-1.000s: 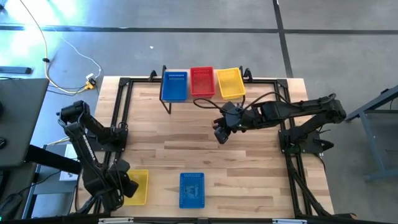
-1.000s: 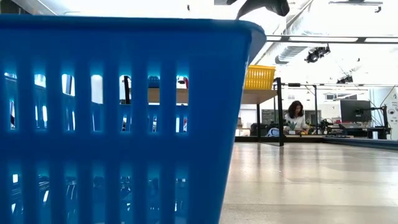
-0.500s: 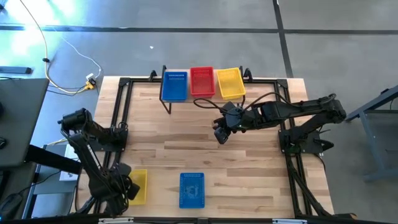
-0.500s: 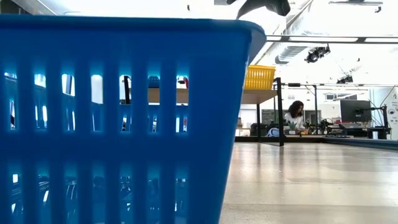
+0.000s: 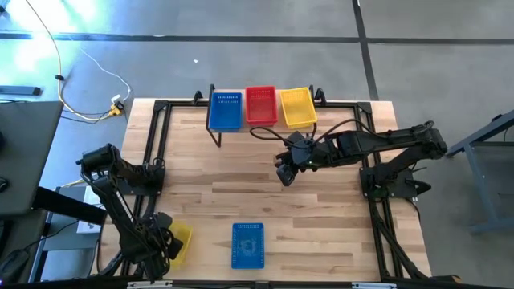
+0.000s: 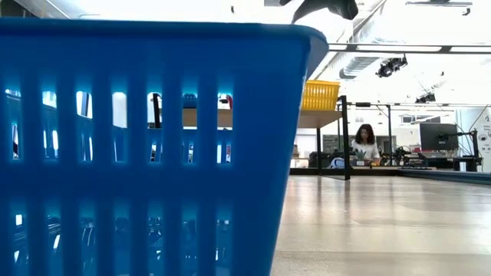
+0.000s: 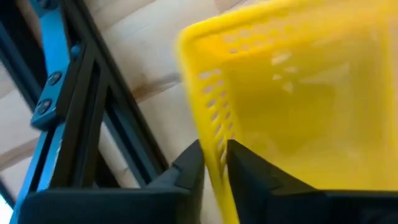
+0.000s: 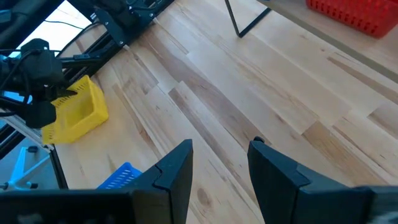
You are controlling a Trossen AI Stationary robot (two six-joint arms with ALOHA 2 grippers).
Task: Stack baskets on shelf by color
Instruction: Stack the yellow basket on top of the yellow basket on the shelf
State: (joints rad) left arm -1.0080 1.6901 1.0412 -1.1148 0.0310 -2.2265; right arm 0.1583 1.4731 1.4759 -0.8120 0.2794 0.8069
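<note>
Left tool [image 7: 214,165] clamped on yellow basket [image 7: 292,106] rim wall; light, stiff mesh plastic, thin rim gives good hold. Right tool [image 8: 217,165] apart, idle mid-table.

Two dark jointed arms; black cable looped along right arm [image 5: 377,143]; flat, dark, angular fingers [image 8: 177,171].

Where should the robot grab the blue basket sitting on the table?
Probably by a rim wall, from straight above. The blue basket stands upright with its mouth open, so one finger could slip inside and one outside. The open right gripper is free; the left gripper holds a yellow basket.
</note>
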